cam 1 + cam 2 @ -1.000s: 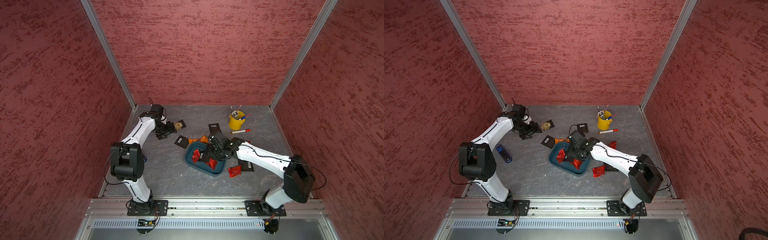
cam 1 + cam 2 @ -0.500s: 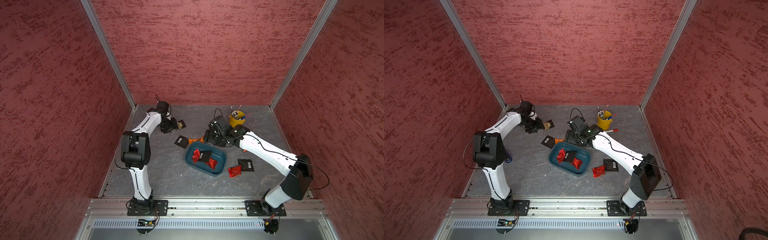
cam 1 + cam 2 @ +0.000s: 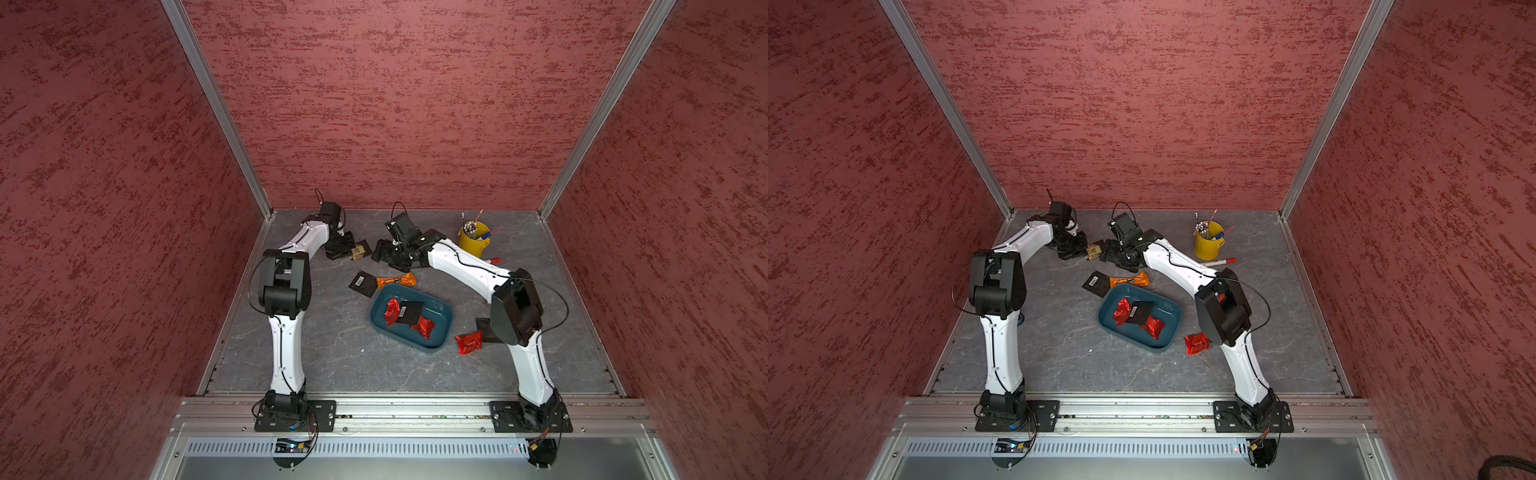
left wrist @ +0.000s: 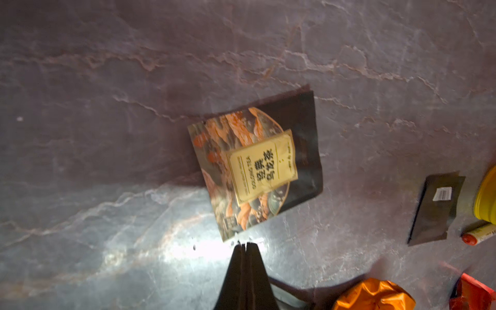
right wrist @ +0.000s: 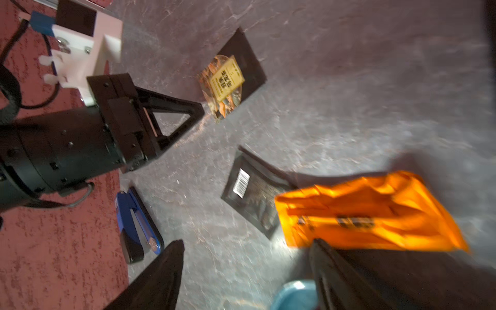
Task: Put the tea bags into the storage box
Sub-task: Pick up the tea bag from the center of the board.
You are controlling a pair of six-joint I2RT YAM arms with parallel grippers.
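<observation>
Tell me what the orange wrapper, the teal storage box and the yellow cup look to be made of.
The orange wrapper looks like thin glossy film or foil: sharp creases, bright glints. The storage box is likely moulded plastic: smooth, a slight sheen, rounded corners. The yellow cup has a smooth, even yellow surface; painted metal or plastic, I cannot tell which.

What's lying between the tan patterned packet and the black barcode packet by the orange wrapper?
Nothing. In the right wrist view, only bare table separates the tan patterned packet from the black barcode packet.
</observation>
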